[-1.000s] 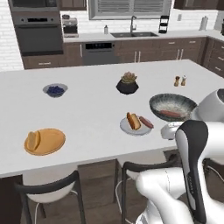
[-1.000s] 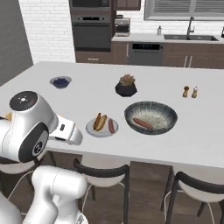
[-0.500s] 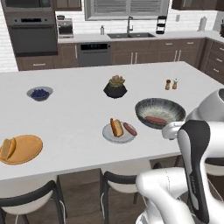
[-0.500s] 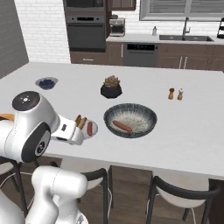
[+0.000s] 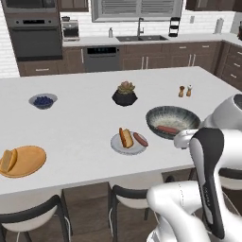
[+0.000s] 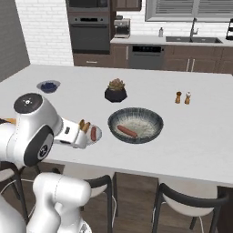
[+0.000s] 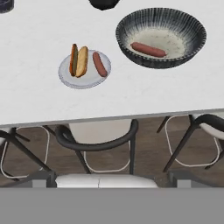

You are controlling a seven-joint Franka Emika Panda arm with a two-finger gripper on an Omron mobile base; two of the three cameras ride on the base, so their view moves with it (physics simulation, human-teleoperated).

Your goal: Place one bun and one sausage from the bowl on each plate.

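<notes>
The two-finger gripper's dark tips cannot be made out in the hand view, yet it stands spread wide and carries nothing, hanging back over the near edge of the white counter (image 7: 39, 105). Out from there, in the upper right of that view, sits the wide shallow dark grey bowl with its pale speckled inside (image 7: 192, 43), and in it the last slim reddish-brown sausage (image 7: 148, 49), lying slightly aslant near the middle. Left of the bowl the flat round light grey plate (image 7: 70, 81) already bears a golden-tan split bun (image 7: 81, 61) and a sausage side by side, so that plate looks served. At the far lower left of the left base view the larger orange-tan wood-like plate (image 5: 33, 163) holds a bun (image 5: 8, 160) alone, well apart from the bowl. The step in hand, as I judge it, is fetching the bowl's sausage for that plate. To do it well, come down over the sausage's middle with the fingers set across its narrow width, clear of the bowl's rim, close gently so it does not roll, and lift straight up.
</notes>
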